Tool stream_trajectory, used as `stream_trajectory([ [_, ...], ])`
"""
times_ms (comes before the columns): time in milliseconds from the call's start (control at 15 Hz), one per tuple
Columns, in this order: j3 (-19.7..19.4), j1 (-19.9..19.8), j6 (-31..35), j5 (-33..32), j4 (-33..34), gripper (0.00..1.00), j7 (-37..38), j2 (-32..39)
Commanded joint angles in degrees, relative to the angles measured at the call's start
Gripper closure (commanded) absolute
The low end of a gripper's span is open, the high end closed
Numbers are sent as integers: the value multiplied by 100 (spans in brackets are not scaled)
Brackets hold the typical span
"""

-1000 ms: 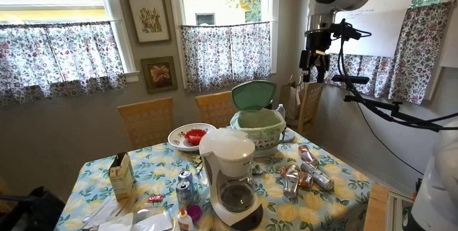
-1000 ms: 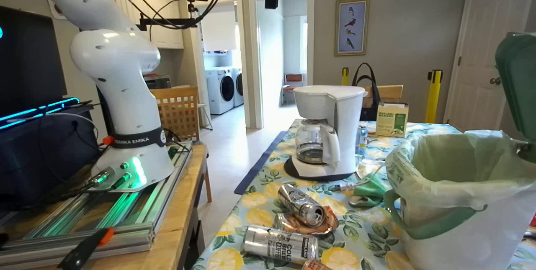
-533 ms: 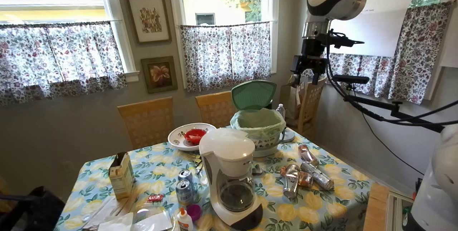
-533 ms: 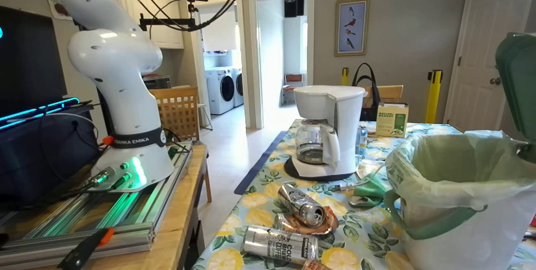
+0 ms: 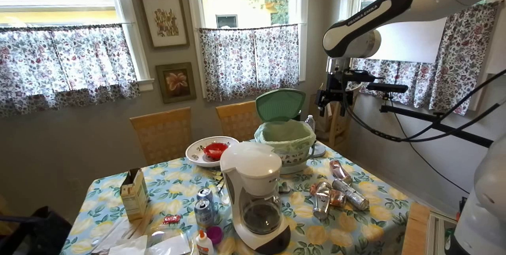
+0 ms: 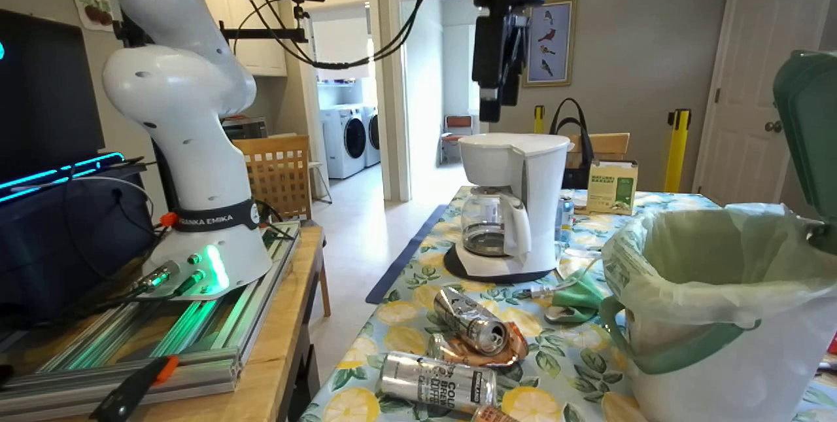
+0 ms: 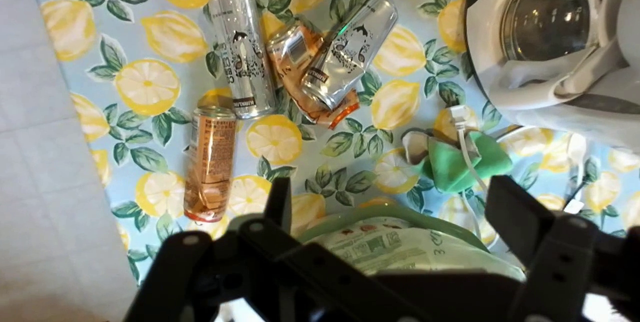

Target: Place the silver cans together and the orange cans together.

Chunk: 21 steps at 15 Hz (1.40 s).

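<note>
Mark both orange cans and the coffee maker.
Partly covered orange can (image 7: 293,69): wrist view, on its exposed side.
Uncovered orange can (image 7: 210,162): wrist view, on its body.
Coffee maker (image 6: 544,209): in an exterior view, on its white column.

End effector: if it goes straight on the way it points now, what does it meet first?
Probably the tablecloth, between the crushed orange can and the bin. The bin stands taller and close to that line, so it might be met first; depth is unclear.
</note>
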Motion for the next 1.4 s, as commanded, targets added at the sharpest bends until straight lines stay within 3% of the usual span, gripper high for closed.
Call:
stream_trajectory([
  [0,9,-70,-147,239,149,0,-45,476],
  [667,65,-89,-32,126,26,0,24,496],
  [933,106,-61,88,153,-51,0,327,953],
  [1333,293,15,112,197,-127,0,99,1658],
])
